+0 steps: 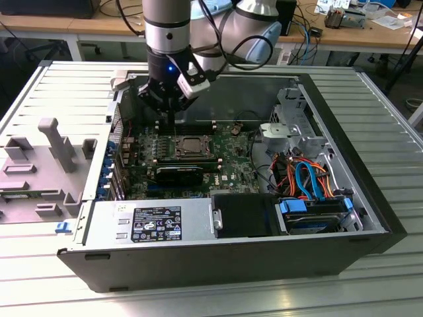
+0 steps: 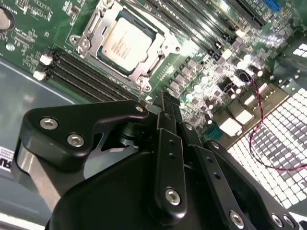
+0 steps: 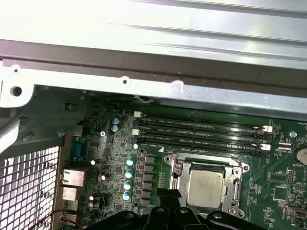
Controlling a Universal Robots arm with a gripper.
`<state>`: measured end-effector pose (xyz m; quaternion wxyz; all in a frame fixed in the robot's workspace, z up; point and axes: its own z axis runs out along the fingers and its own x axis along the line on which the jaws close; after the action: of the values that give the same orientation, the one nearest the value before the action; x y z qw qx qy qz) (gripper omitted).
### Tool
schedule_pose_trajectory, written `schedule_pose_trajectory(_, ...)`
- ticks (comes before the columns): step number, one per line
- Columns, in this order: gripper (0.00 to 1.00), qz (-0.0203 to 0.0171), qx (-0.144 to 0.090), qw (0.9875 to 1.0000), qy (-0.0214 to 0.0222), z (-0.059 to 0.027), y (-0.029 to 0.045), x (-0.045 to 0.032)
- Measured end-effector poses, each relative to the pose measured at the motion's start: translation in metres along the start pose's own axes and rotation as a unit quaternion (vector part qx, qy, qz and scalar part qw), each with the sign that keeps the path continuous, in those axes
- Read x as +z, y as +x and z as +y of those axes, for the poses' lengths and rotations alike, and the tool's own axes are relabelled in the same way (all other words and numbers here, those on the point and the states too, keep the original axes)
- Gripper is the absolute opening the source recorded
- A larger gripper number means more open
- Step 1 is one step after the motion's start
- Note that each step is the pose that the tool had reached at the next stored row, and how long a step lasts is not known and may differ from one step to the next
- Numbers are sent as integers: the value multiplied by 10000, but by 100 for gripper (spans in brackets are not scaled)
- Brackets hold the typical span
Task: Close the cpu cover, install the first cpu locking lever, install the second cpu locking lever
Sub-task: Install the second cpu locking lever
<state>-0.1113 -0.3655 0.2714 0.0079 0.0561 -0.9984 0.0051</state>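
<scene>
Gripper (image 1: 170,120) above cpu cover (image 1: 192,146) lying flat, fingers together – nothing held, PC case (image 1: 218,264) on slatted metal table (image 1: 370,277), desks (image 1: 79,26) behind

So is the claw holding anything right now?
No, nothing. The claw is shut and empty, hovering beside the cpu cover over the green board.

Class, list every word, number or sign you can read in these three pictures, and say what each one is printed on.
Black sticker on the grey power box: white print, too small to read.
White sticker beside it: too small to read.
Processor chip: faint marks, too blurred to read.
Green board: tiny white lettering, unreadable.
Nothing can be quoted.
</scene>
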Motion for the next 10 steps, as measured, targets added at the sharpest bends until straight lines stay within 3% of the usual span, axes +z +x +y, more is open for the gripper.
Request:
schedule_pose_trajectory(5, 11, -3, 0, 10000, 1, 128, 37, -4)
schedule_pose_trajectory(10, 11, -3, -30, 10000, 1, 237, 16, -3)
